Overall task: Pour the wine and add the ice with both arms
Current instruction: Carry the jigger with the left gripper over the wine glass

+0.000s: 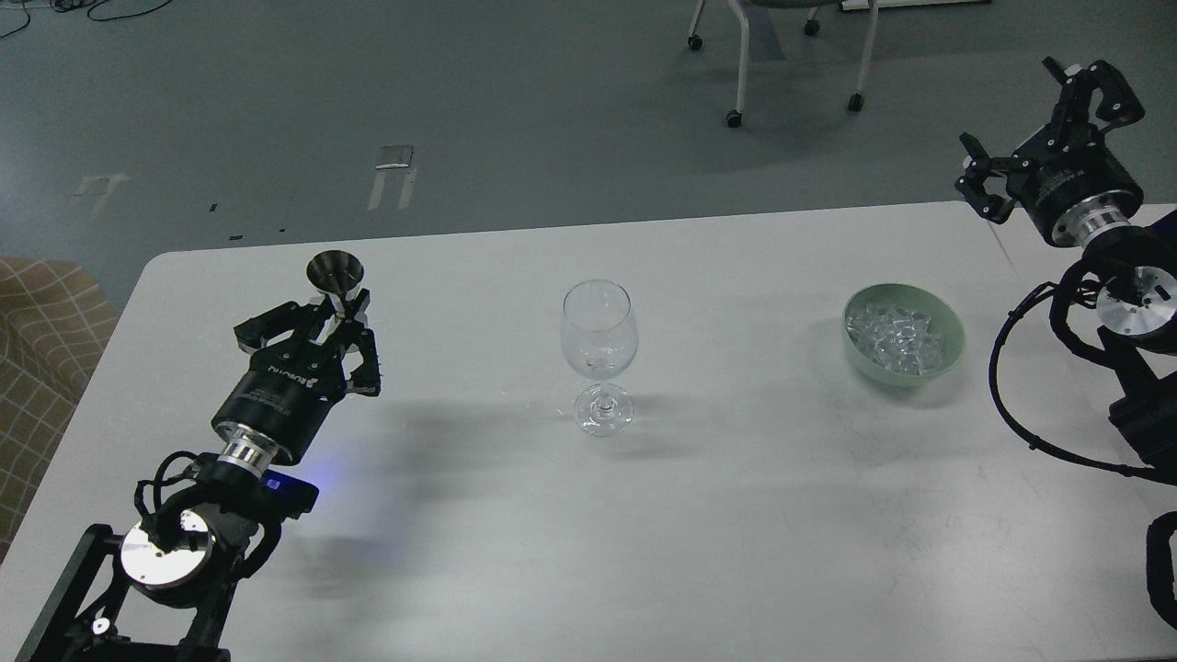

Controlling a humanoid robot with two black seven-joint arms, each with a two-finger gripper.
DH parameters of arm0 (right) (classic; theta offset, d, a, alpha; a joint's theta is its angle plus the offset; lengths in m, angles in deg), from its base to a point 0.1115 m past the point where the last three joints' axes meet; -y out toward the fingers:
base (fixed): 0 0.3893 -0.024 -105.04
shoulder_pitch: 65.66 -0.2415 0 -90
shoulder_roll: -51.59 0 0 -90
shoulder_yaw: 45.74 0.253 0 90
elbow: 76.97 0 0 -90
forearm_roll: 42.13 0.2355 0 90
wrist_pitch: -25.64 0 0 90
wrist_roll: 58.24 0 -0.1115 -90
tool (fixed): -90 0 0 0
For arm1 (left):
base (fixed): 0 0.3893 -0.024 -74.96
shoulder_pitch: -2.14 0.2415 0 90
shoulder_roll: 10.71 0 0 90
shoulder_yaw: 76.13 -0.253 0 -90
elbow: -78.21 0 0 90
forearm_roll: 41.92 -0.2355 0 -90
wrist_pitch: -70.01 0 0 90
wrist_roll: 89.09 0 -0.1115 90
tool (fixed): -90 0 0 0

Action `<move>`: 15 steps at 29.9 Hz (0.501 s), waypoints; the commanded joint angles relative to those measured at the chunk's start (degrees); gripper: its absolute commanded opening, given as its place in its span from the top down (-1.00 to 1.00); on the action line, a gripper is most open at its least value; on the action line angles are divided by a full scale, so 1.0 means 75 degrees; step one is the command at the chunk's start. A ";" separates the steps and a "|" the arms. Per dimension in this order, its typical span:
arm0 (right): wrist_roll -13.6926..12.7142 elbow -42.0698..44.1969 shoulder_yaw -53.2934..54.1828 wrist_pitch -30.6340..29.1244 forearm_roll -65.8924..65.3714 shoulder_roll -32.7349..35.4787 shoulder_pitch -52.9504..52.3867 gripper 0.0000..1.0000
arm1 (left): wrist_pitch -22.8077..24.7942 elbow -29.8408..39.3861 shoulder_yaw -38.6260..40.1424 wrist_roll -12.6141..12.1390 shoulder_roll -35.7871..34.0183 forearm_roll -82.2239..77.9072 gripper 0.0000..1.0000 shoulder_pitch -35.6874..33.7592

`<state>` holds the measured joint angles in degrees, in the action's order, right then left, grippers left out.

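A clear, empty wine glass stands upright in the middle of the white table. A pale green bowl to its right holds the ice, many small clear cubes. My left gripper is shut on the stem of a small silver metal cup and holds it above the table, left of the glass. My right gripper is open and empty, raised beyond the table's far right corner, above and right of the bowl.
A wheeled chair stands on the grey floor beyond the table. A tan checked seat sits off the table's left edge. My right arm's cables loop over the table's right side.
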<state>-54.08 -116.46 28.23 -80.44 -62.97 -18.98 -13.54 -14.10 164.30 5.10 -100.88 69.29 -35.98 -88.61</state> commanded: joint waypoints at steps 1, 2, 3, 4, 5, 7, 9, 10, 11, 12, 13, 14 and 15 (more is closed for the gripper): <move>-0.0003 0.0004 0.0004 0.0000 0.0001 0.0022 -0.0001 -1.00 | -0.0410 0.0030 -0.0470 0.0061 0.0021 -0.0077 1.00 -0.0601; 0.0008 0.0004 0.0004 0.0000 0.0001 0.0045 -0.0001 -1.00 | -0.0550 0.0042 -0.0656 0.0096 0.0032 -0.0170 1.00 -0.0811; 0.0008 0.0004 0.0004 0.0000 0.0001 0.0045 -0.0001 -1.00 | -0.0586 0.0042 -0.0705 0.0107 0.0032 -0.0217 1.00 -0.0871; 0.0020 0.0004 0.0016 0.0000 0.0001 0.0057 -0.0001 -1.00 | -0.0633 0.0042 -0.0728 0.0119 0.0044 -0.0322 1.00 -0.0953; 0.0020 0.0004 0.0016 0.0000 0.0001 0.0057 0.0011 -1.00 | -0.0645 0.0042 -0.0763 0.0119 0.0079 -0.0381 1.00 -0.1024; 0.0020 0.0004 0.0016 0.0000 0.0001 0.0080 0.0011 -1.00 | -0.0668 0.0042 -0.0799 0.0119 0.0254 -0.0417 1.00 -0.1106; 0.0020 0.0004 0.0016 0.0000 0.0001 0.0104 0.0011 -1.00 | -0.0668 0.0042 -0.0810 0.0119 0.0325 -0.0429 1.00 -0.1106; 0.0020 0.0004 0.0016 0.0000 0.0001 0.0115 0.0011 -1.00 | -0.0668 0.0042 -0.0834 0.0119 0.0349 -0.0498 1.00 -0.1106; 0.0020 0.0015 0.0016 0.0000 0.0001 0.0115 0.0011 -1.00 | -0.0668 0.0042 -0.0880 0.0119 0.0349 -0.0650 1.00 -0.1130; 0.0020 0.0004 0.0016 0.0000 0.0001 0.0115 0.0011 -1.00 | -0.0668 0.0042 -0.0904 0.0119 0.0349 -0.0756 1.00 -0.1141; 0.0031 0.0004 0.0005 0.0000 0.0001 0.0115 0.0011 -1.00 | -0.0668 0.0042 -0.0974 0.0131 0.0360 -0.0966 1.00 -0.1153; 0.0032 0.0004 0.0016 0.0000 0.0001 0.0115 0.0011 -1.00 | -0.0668 0.0042 -0.1009 0.0131 0.0361 -0.1049 1.00 -0.1153; 0.0032 0.0004 0.0016 0.0000 0.0001 0.0115 0.0011 -1.00 | -0.0668 0.0042 -0.1056 0.0131 0.0361 -0.1143 1.00 -0.1165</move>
<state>-53.87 -116.42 28.36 -80.44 -62.96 -18.14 -13.46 -19.09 164.62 -1.91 -99.95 71.92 -42.21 -97.18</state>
